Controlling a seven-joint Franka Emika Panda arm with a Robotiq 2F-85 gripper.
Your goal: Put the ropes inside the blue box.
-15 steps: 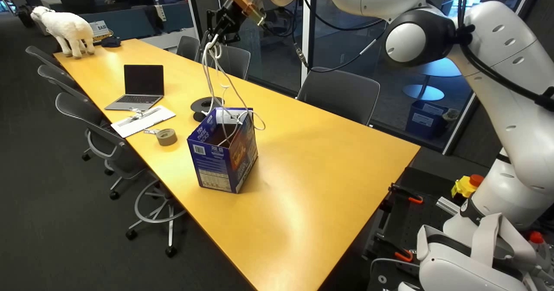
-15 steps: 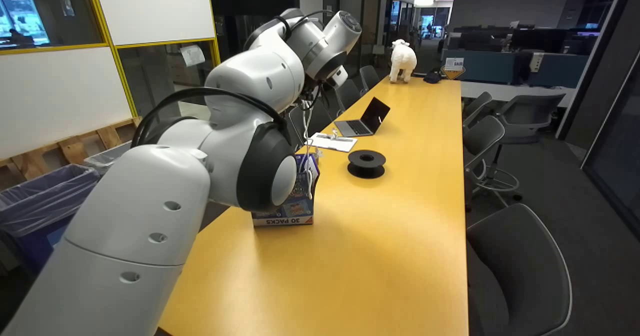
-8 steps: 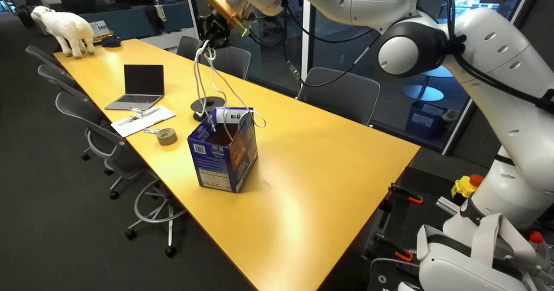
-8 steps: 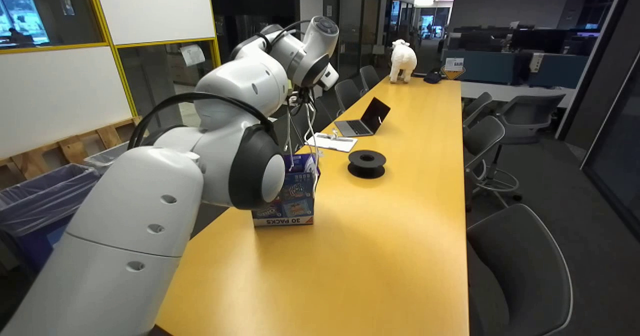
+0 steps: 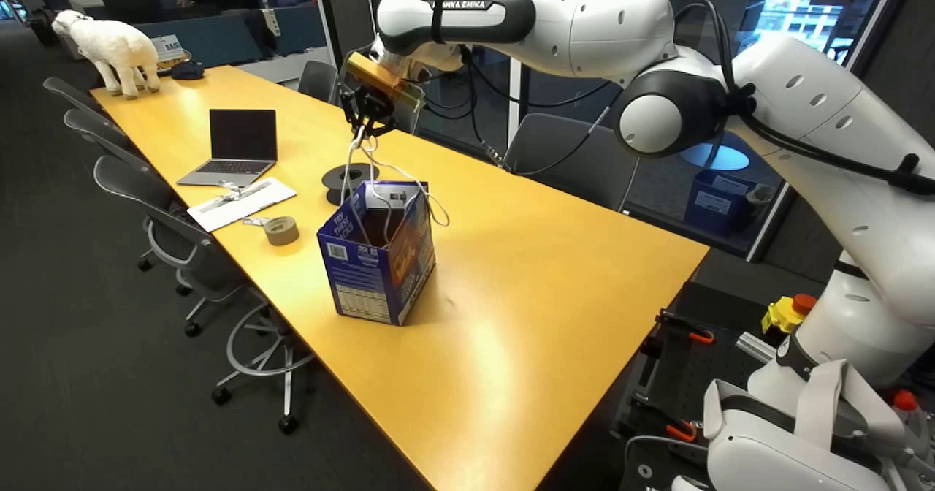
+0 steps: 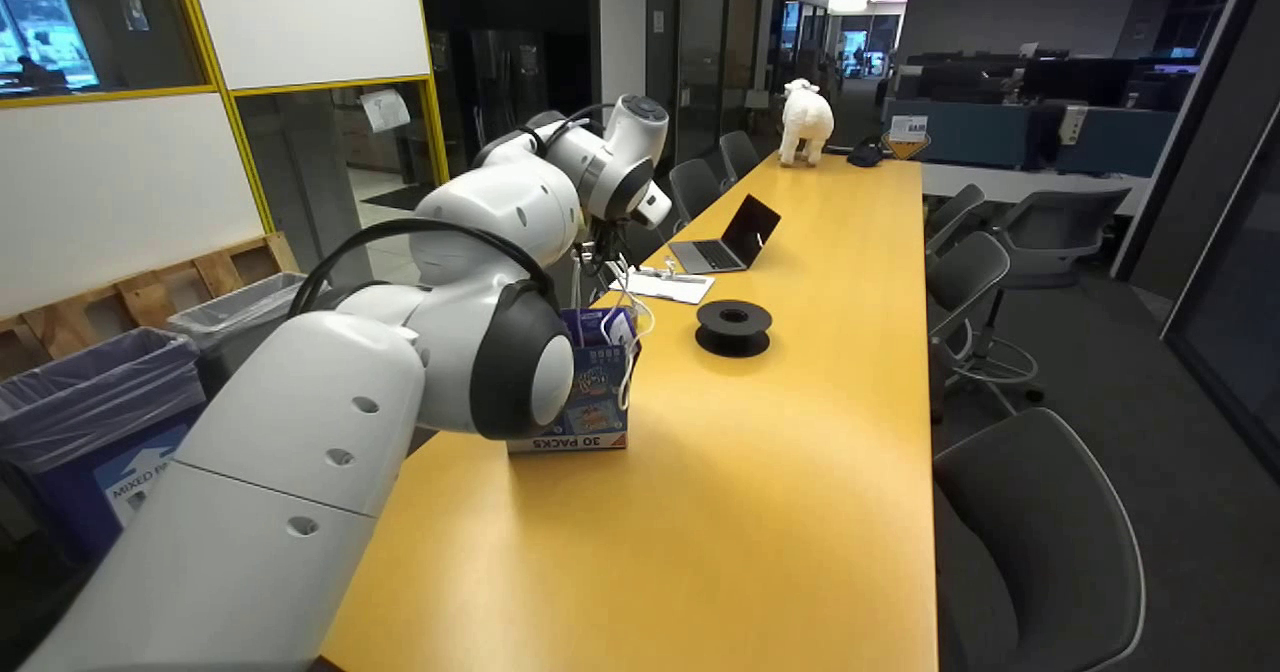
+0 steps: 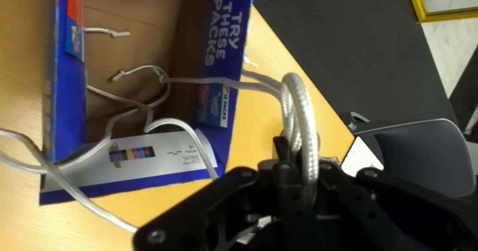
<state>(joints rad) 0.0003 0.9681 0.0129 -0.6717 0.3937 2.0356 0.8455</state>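
Observation:
The blue box [image 5: 359, 272] stands upright on the table with its top open. My gripper [image 5: 363, 130] hangs above its far side in an exterior view, pointing down. In the wrist view the gripper [image 7: 298, 157] is shut on the pale ropes [image 7: 307, 120], which bend over between its fingers. Several strands run down into the box, and some knotted ends [image 7: 118, 75] show inside it. Another strand loops out over the box's edge and hangs outside, visible in both exterior views. One rope tip [image 7: 251, 62] shows just beyond the printed flap. The arm partly covers the box [image 6: 595, 392] in an exterior view.
A black spool [image 6: 733, 328] sits near the box. Farther along the table are a tape roll [image 5: 281, 231], a clipboard [image 5: 241, 204], a laptop [image 5: 241, 147] and a white toy sheep [image 5: 109, 49]. Chairs line the table's edges.
My gripper has shifted slightly left in an exterior view, then come down closer to the box. The strands hang lower and slacker, with more rope inside. The box has stayed in place.

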